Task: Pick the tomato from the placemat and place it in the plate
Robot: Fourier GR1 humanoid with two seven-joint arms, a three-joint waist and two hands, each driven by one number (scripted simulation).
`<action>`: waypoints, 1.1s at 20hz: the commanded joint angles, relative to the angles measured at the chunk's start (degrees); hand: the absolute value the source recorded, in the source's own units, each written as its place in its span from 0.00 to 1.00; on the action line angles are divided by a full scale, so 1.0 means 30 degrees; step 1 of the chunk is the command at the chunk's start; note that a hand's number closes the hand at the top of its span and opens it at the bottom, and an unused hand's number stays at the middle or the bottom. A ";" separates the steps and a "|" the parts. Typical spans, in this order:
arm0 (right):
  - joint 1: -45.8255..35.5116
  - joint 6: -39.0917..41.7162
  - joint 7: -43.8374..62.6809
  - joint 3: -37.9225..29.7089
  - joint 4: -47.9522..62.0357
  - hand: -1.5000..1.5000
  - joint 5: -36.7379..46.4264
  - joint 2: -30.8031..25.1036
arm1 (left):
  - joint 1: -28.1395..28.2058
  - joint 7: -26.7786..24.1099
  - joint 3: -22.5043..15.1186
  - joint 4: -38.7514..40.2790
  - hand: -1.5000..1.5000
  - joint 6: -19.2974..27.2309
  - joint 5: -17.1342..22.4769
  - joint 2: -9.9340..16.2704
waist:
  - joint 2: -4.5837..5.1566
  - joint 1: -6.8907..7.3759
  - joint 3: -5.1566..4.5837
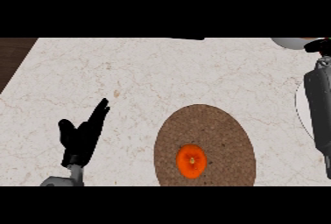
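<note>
Tomato (191,161), orange-red with a small pale spot at its middle, lies on my round brown placemat (220,127) in the lower centre of the frame, a little left of the mat's middle and toward its lower edge. Nothing touches it.

At lower left my left hand (81,135) shows black against the pale marbled counter (149,70), fingers straight and pointing up and slightly right, thumb spread to the left; it is released and holds nothing, resting well apart from the placemat. Its grey wrist shows at the bottom edge of the view.

Along the right edge my right forearm (319,109) runs as a long grey shape from the lower right up toward the upper right corner. My right hand (321,45) shows only as a dark patch near that corner, and I cannot tell how its fingers stand.

Behind that forearm a thin white curved rim shows, the left edge of the plate (298,107), mostly hidden. It lies to the right of the placemat, apart from it. A dark wooden strip (13,57) borders the counter at upper left.
</note>
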 commanded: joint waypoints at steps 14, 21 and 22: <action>0.3302 -0.7381 0.5613 -0.6667 -0.0514 1.00 0.9019 0.1814 | 0.0465 0.0303 0.0777 0.0899 0.50 -0.0136 0.0503 0.0107 | -0.0390 -0.1216 -0.0002; 0.4440 -1.0520 0.3683 -0.9692 -0.0169 1.00 0.8779 0.2103 | 0.0682 0.0455 0.0680 0.0841 0.50 -0.0238 0.0475 0.0032 | -0.0551 -0.1417 0.0000; 0.4443 -1.0587 0.3305 -1.0268 0.0060 1.00 0.8460 0.1818 | 0.1371 0.0088 0.0870 0.0225 0.50 -0.0216 0.0546 0.0183 | -0.0623 -0.1298 -0.0004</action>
